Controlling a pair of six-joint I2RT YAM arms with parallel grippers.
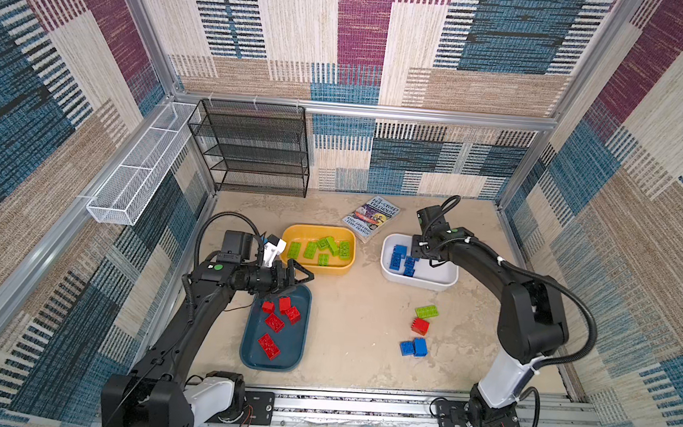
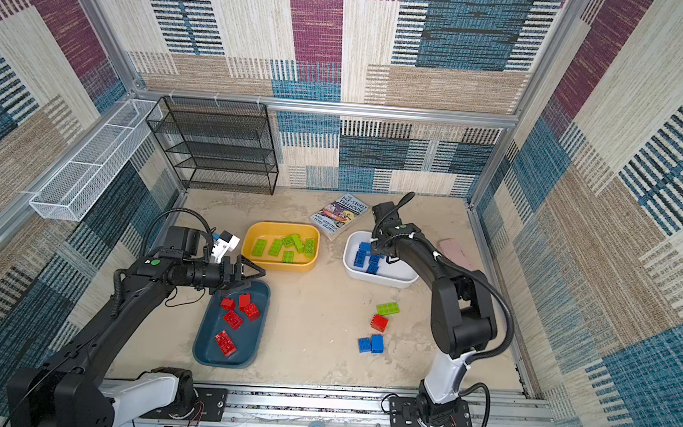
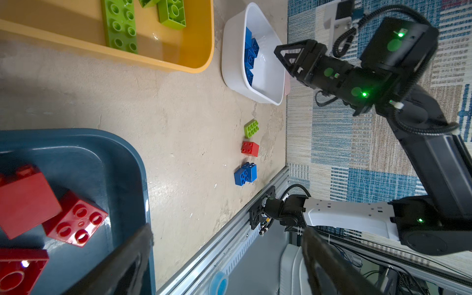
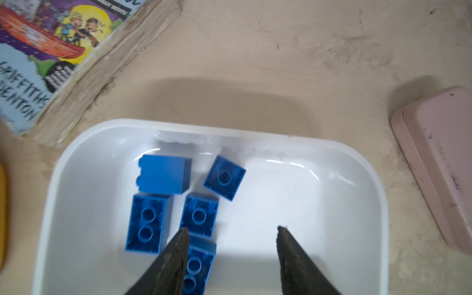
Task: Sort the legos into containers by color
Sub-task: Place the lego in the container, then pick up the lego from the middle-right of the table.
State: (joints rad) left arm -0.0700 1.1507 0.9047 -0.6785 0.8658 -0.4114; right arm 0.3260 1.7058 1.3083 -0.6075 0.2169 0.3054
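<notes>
Beige tabletop (image 1: 356, 320): right pincer (image 4: 231, 229) spread over the white bin (image 4: 357, 184); left pincer (image 3: 227, 229) spread above the teal bin (image 3: 102, 163).

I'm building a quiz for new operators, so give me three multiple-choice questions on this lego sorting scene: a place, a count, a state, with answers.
1. Which bin holds blue legos? A. yellow B. white bin C. dark teal
2. How many loose legos lie on the table outside the bins? A. two B. seven C. four
3. How is the right gripper? A. open and empty over the white bin B. shut on a lego C. open over the yellow bin
Answers: 1 B, the blue legos lie on its floor. 2 C, one green lego, one red lego and a blue pair. 3 A, its fingers stand apart with nothing between.
</notes>
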